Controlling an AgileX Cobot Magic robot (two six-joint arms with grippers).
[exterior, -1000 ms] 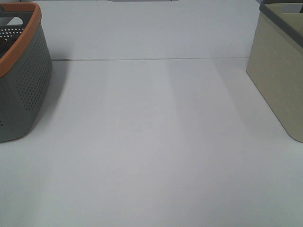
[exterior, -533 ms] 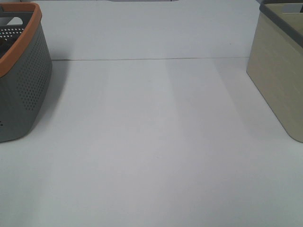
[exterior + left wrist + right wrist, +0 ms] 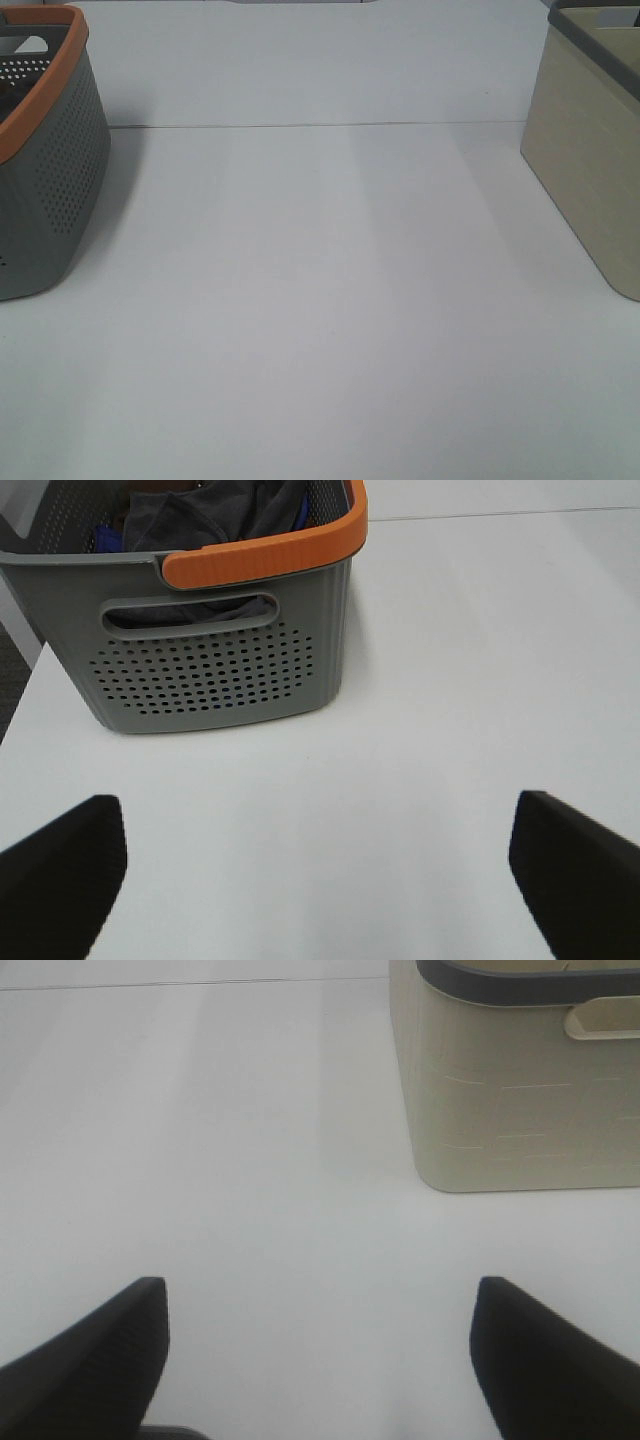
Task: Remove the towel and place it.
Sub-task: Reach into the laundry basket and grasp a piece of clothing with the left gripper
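The dark charcoal-grey towel [image 3: 215, 515] lies bunched inside the grey perforated basket with an orange rim [image 3: 220, 670]; the basket also stands at the left edge of the high view [image 3: 55, 170], where the towel is hidden. My left gripper [image 3: 315, 880] is open and empty, over the white table a short way in front of the basket. My right gripper [image 3: 315, 1360] is open and empty, over the table near the beige bin with a dark grey rim [image 3: 520, 1090]. Neither gripper shows in the high view.
The beige bin [image 3: 590, 150] stands at the right edge of the high view. A bit of blue cloth [image 3: 105, 535] shows beside the towel in the basket. A thin seam [image 3: 320, 125] runs across the white table.
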